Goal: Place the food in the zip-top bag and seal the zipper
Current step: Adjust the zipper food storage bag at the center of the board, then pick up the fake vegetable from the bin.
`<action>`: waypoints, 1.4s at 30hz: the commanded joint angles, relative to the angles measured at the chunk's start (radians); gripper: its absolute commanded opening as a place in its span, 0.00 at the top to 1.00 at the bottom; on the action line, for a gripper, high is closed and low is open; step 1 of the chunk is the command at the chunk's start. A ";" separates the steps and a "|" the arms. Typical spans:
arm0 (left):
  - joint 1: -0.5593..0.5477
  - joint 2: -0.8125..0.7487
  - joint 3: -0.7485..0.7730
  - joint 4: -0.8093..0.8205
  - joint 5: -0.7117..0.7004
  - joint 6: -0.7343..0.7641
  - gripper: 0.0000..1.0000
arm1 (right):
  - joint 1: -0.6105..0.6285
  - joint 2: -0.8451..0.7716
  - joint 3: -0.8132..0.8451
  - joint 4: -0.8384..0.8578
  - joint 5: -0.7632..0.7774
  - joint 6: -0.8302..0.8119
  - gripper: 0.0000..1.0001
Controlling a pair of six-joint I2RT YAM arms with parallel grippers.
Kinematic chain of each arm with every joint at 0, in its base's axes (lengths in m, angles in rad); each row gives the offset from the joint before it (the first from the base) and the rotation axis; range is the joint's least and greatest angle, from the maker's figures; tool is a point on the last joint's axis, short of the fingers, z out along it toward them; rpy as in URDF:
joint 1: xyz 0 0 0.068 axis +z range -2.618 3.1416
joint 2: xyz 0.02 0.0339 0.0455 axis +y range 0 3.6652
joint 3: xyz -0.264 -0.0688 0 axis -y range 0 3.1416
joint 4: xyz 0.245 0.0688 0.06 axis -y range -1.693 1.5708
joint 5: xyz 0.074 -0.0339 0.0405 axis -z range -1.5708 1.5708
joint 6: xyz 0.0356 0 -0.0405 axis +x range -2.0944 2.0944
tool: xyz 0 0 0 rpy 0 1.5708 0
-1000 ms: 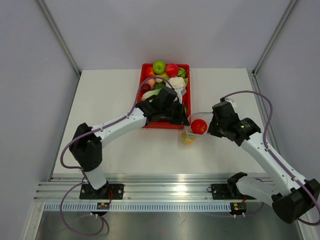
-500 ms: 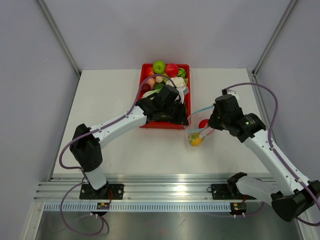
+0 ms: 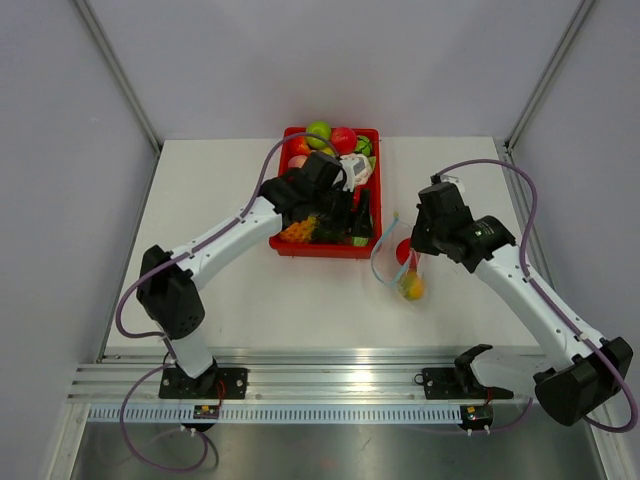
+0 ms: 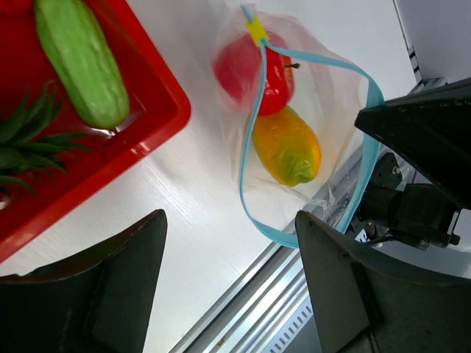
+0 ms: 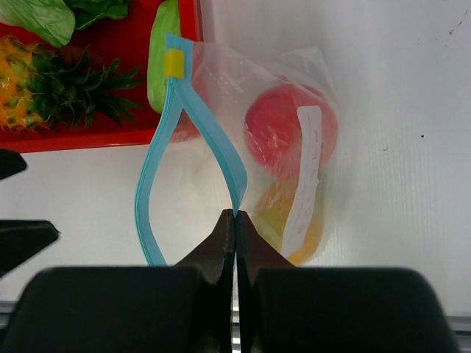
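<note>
From above, the right gripper [image 3: 413, 258] pinches the mouth of the zip-top bag [image 3: 406, 280], which lies just right of the red tray [image 3: 330, 251]. The left gripper [image 3: 350, 215] hovers over the tray's near end. With only one lip held, a tug could slip the strip free, and a tilt might roll the fruit out of the gaping mouth.

In the left wrist view, this gripper [image 4: 228, 294] stands wide apart with nothing between its fingers. Below it, the bag holds a red apple [image 4: 254, 70] and an orange-yellow mango [image 4: 285, 151]. The zipper [image 4: 250, 147] loops open, its yellow slider [image 4: 256, 31] at the far end. A cucumber [image 4: 77, 62] lies in the tray.

In the right wrist view, the jaws are clamped together on one lip of the zipper. The other lip bows away, so sealing may misalign unless both lips meet. A pineapple [image 5: 44, 81] and leafy greens [image 5: 44, 18] remain in the tray.
</note>
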 commanded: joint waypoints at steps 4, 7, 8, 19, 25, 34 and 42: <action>0.113 -0.006 0.077 -0.015 0.041 0.045 0.27 | 0.002 0.057 0.041 0.060 0.027 -0.054 1.00; 0.176 0.017 0.113 -0.022 0.046 0.051 0.27 | 0.002 0.073 0.045 0.064 0.027 -0.058 1.00; 0.193 0.029 0.133 -0.025 0.046 0.052 0.27 | 0.002 0.077 0.042 0.067 0.027 -0.060 1.00; 0.354 0.326 0.552 -0.065 -0.181 0.184 0.06 | 0.002 0.090 0.047 0.052 0.001 -0.054 1.00; 0.401 0.400 0.542 0.169 -0.193 0.238 0.07 | 0.002 0.111 0.050 0.043 0.007 -0.055 1.00; 0.408 0.583 0.690 0.326 -0.114 0.220 0.07 | 0.002 0.171 0.055 0.063 -0.028 -0.052 1.00; 0.408 0.669 0.699 0.457 -0.091 0.132 0.09 | 0.002 0.182 0.049 0.061 -0.034 -0.044 1.00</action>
